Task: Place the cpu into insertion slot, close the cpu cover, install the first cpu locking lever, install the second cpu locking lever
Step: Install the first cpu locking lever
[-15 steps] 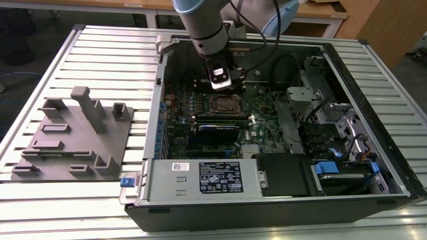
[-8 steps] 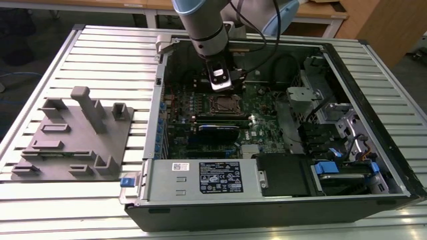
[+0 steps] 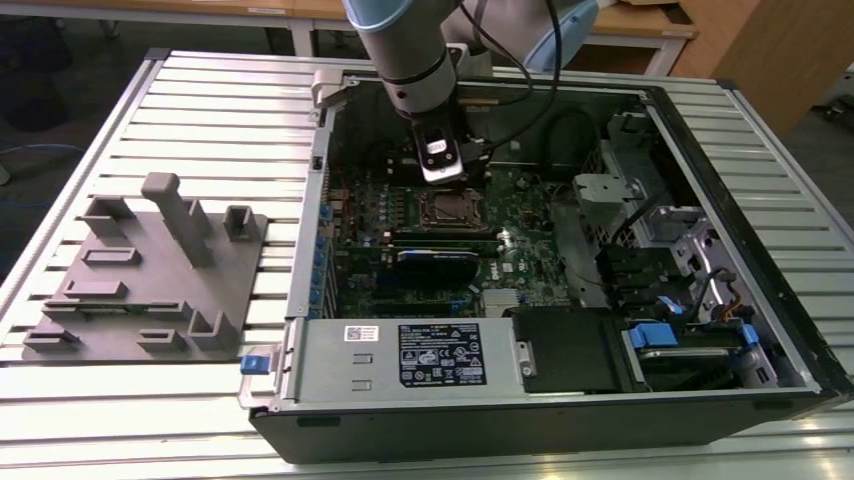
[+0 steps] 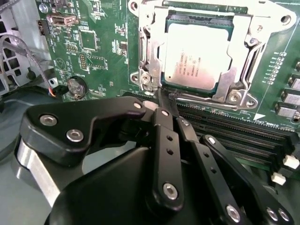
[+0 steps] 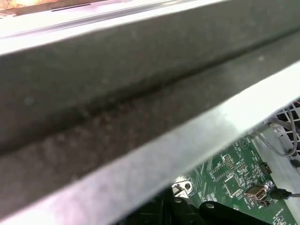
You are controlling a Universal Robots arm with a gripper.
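Exterior view, its left to its right: grey fixture [image 3: 134, 290] on the table [image 3: 134, 420], then the open computer case [image 3: 747, 200], with the gripper [image 3: 445, 172] low over the insertion slot [image 3: 451, 208]. In the second wrist view the cpu [image 4: 197, 61] sat in the slot with the cpu cover [image 4: 243, 56] lying down over its edges. The jaws looked drawn together at the slot's corner; I could not tell if they pinched anything. I judged the cpu light, stiff and fragile underneath, so edges only. The cover looked like thin, slick sheet metal.
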